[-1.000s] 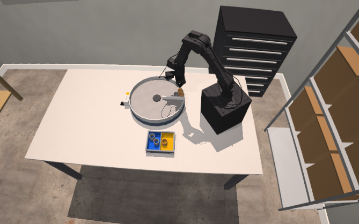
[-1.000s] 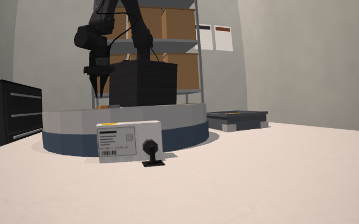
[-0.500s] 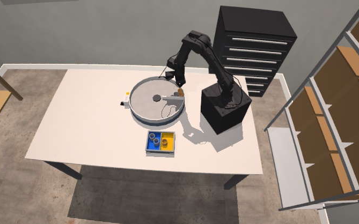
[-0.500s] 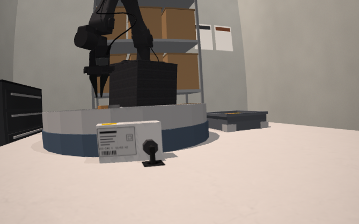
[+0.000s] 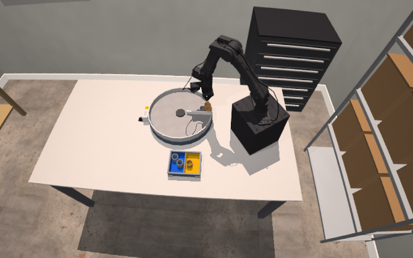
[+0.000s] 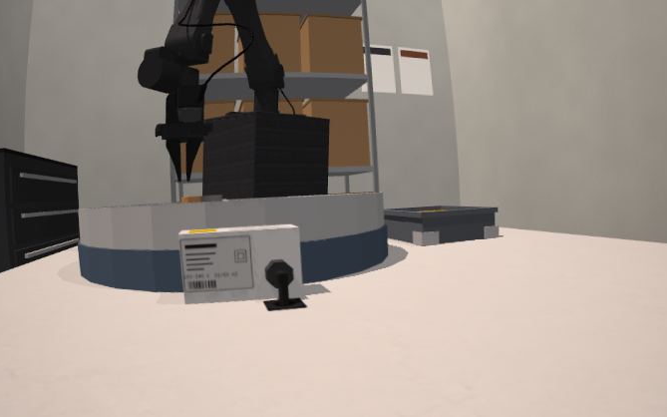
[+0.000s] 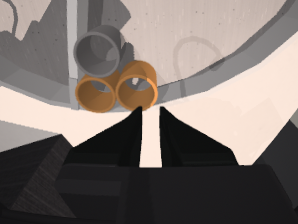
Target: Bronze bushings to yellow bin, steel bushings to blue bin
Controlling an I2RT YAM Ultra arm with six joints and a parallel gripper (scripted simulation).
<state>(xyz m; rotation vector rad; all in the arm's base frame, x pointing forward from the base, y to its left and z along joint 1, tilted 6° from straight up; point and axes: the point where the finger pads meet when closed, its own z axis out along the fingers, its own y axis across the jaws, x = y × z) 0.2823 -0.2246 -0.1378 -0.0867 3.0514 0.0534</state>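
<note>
The round grey turntable [image 5: 180, 115] carries two bronze bushings [image 7: 137, 84] [image 7: 97, 94] side by side and one steel bushing [image 7: 99, 52] just behind them, all against the rim by a white guide bar [image 5: 196, 112]. They also show in the overhead view as a small cluster [image 5: 207, 105]. My gripper [image 5: 207, 95] [image 7: 150, 113] hangs a short way above the nearer bronze bushing, with its fingers nearly together and nothing between them. The blue bin [image 5: 176, 162] holds two steel bushings. The yellow bin [image 5: 193, 162] holds one bronze bushing.
A white control box [image 6: 239, 262] with a black knob [image 6: 279, 276] stands at the turntable's left side. My black base block [image 5: 258, 123] is to the right of the turntable. A black drawer cabinet [image 5: 292, 57] stands behind, and shelving [image 5: 390, 128] is to the right.
</note>
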